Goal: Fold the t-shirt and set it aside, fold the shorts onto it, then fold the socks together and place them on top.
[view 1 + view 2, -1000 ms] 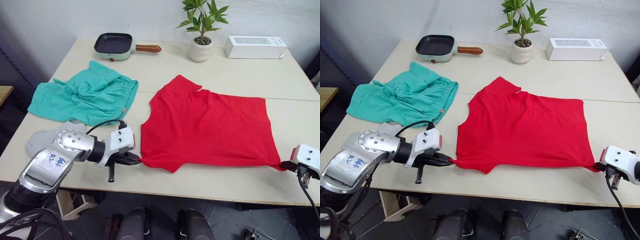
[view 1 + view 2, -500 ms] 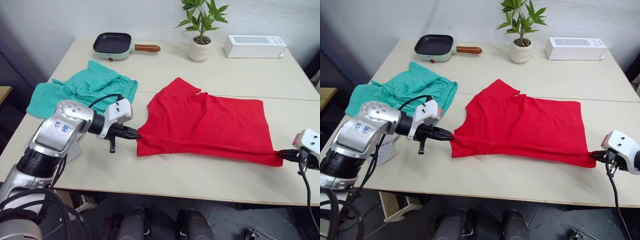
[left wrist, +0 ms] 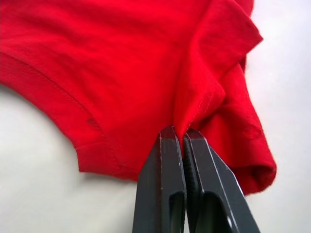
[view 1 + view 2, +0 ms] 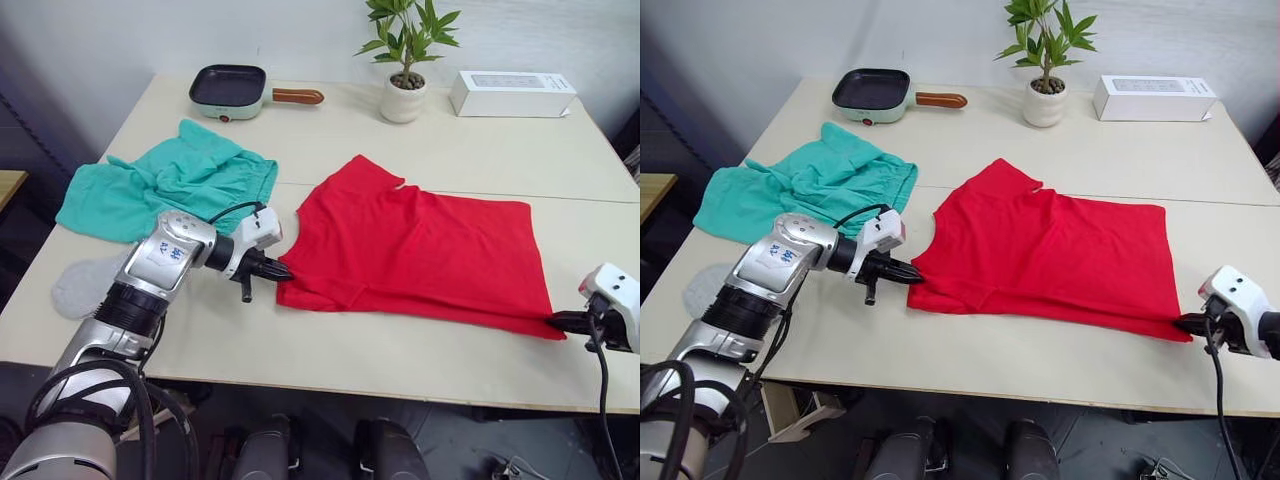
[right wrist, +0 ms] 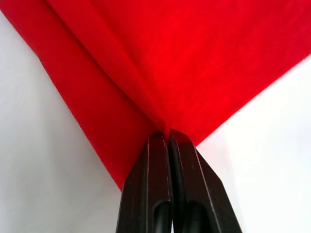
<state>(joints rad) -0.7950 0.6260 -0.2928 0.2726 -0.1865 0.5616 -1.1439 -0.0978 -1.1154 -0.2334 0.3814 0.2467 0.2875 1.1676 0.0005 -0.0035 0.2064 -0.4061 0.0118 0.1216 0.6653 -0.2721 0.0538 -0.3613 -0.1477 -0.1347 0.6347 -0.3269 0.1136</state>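
The left gripper (image 3: pixel 181 138) is pinching a bunched edge of the t-shirt (image 4: pixel 420 255) at its near left corner, fingers pressed together on a ridge of red cloth, with a rolled lobe of fabric hanging just beside them. The right gripper (image 5: pixel 167 136) is clamping the near right corner the same way, its fingers closed on the point where two folded layers are meeting. Between the two, the near edge of the shirt is running as a doubled band along the table (image 4: pixel 400 350), so the first lengthwise fold is looking under way rather than finished.

Further out, the shorts (image 4: pixel 165 180) are lying crumpled at the far left, apart from the shirt, and a pale grey shape near the left edge is probably one of the socks (image 4: pixel 85 285) — the arm is covering part of it. A pan (image 4: pixel 228 90), a potted plant (image 4: pixel 402 60) and a white box (image 4: pixel 510 93) are sitting along the far side.

The risk from here is uneven travel: if one arm is leading the other, the band will skew and the fold will land crooked. The left grip is holding only a thin ridge, so a sharp pull could slip it free — and a low carry could drag the lower layer along and wrinkle it
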